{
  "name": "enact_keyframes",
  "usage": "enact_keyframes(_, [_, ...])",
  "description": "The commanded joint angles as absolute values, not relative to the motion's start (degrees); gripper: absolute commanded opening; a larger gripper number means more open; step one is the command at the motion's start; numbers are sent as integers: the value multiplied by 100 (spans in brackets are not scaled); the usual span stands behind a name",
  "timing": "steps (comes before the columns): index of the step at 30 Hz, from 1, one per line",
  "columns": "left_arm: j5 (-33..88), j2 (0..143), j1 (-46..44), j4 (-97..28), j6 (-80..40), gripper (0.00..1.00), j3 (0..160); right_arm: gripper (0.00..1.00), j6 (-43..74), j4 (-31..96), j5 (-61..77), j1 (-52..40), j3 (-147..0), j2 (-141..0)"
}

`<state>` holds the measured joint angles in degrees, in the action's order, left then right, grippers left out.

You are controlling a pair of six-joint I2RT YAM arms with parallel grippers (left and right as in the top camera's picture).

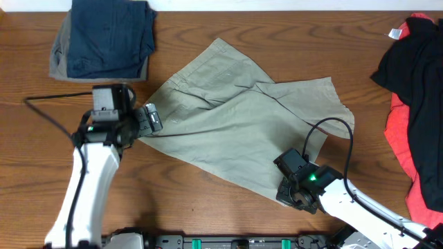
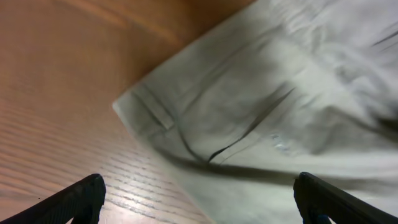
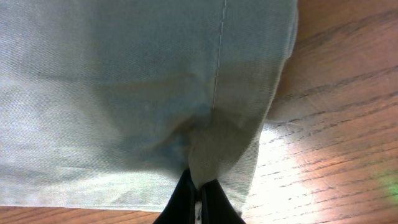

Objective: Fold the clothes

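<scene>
Khaki shorts [image 3: 124,81] sit pinched in the right pincer [image 3: 198,191], clear only wrist-side.

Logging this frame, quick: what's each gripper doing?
Left gripper: open, holding nothing.
Right gripper: closed on the shorts.

A brown wooden bench [image 1: 208,207] with long dark grain lines is filling nearly every view. Just right of the right end effector [image 3: 198,200], a bright patch of light [image 3: 311,149] is glaring off the boards and washing the grain pale. Left of the left end effector [image 2: 199,199], the wood is glowing a warm orange-brown and blurring farther off. Far beyond both, a thin whitish strip [image 1: 277,4] is edging the bench; whether it is floor or wall cannot be told.
</scene>
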<state>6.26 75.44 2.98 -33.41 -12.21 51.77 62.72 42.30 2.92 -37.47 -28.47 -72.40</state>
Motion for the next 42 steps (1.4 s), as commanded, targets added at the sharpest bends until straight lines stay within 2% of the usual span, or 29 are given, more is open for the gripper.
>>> enact_keyframes(1, [572, 7896, 451, -3380, -1273, 98, 5271, 1, 6246, 4224, 158, -3778, -2829, -7271])
enact_keyframes(6, [-388, 8340, 744, -3256, -2016, 98, 5271, 2, 6206, 4217, 161, -3778, -2829, -7271])
enact_keyframes(11, [-224, 8759, 845, -2797, -2178, 98, 5269, 2, 6206, 4200, 161, -3778, -2829, -7271])
enact_keyframes(17, [558, 9150, 845, -2740, -2178, 98, 5269, 2, 6206, 4202, 180, -3778, -2829, -7271])
enact_keyframes(35, [436, 9924, 845, -2364, -2180, 99, 5269, 1, 6208, 4206, 200, -3778, -2829, -7271])
enact_keyframes(41, [62, 9924, 845, -2318, -2180, 93, 5269, 1, 6206, 4206, 202, -3778, -2829, -7271])
enact_keyframes(42, [62, 9924, 845, -2320, -2180, 89, 5269, 1, 6208, 4206, 207, -3778, -2829, -7271])
